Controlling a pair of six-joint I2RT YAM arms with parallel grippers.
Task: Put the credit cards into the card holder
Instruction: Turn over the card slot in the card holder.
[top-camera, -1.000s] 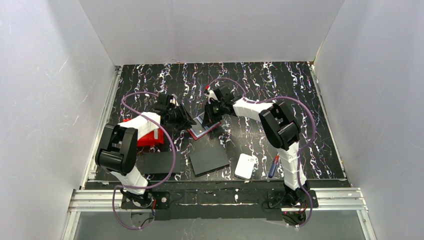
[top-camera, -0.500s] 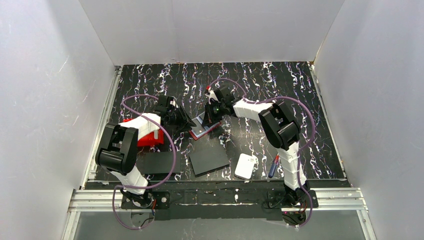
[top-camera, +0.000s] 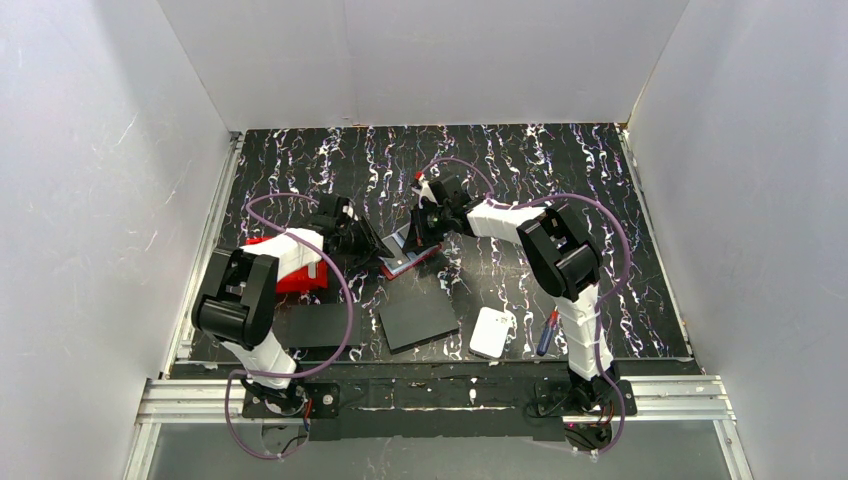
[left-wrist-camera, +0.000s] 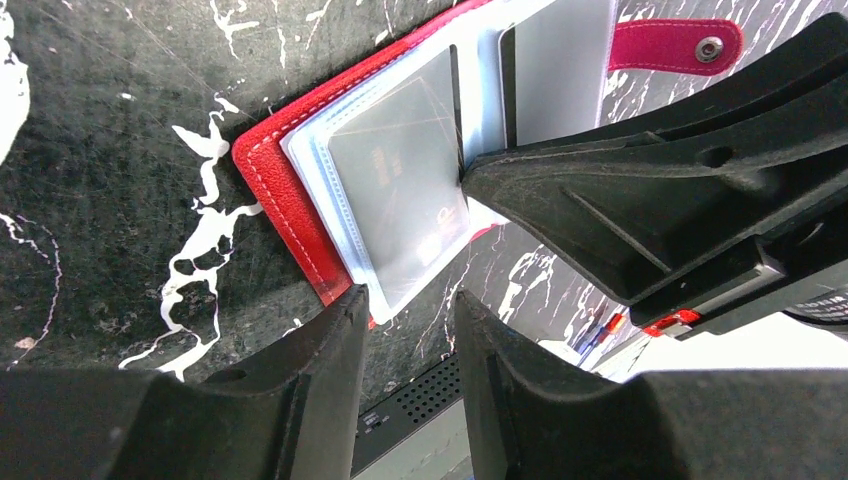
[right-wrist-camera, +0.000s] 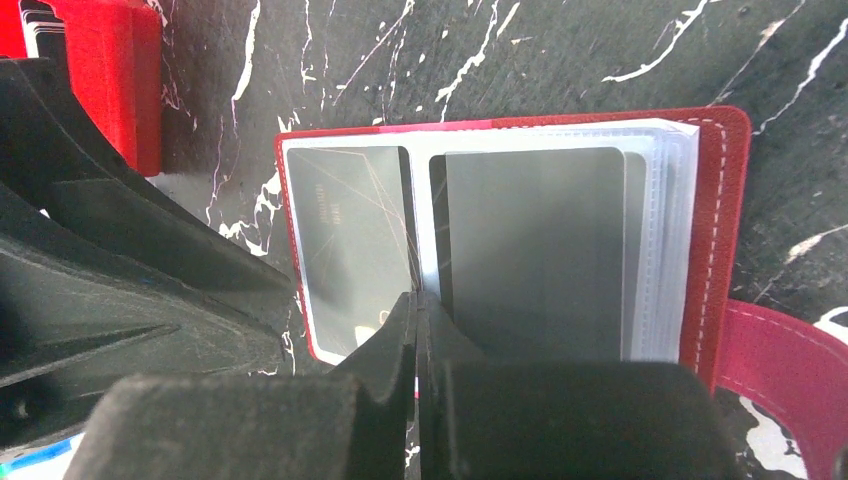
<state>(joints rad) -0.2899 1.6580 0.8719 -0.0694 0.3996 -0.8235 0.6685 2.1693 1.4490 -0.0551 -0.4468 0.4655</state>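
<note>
The red card holder (top-camera: 405, 256) lies open on the marbled table, its clear sleeves facing up. One pale grey credit card (right-wrist-camera: 350, 235) sits in the left sleeve and another (right-wrist-camera: 535, 250) in the right sleeve. My right gripper (right-wrist-camera: 417, 305) is shut, its tips resting on the fold between the two sleeves. My left gripper (left-wrist-camera: 410, 305) is open with nothing between its fingers, just off the holder's corner edge (left-wrist-camera: 285, 205). The holder's strap with its pale stud (left-wrist-camera: 675, 45) lies flat on the far side.
A bright red bin (top-camera: 290, 268) stands under the left arm. Two black sheets (top-camera: 418, 318) (top-camera: 318, 325), a white rounded pad (top-camera: 492, 332) and a blue and red pen (top-camera: 545, 333) lie near the front edge.
The right gripper's jaws have closed fully on the holder's middle fold. The left gripper has moved slightly toward the front. The holder has barely shifted.
</note>
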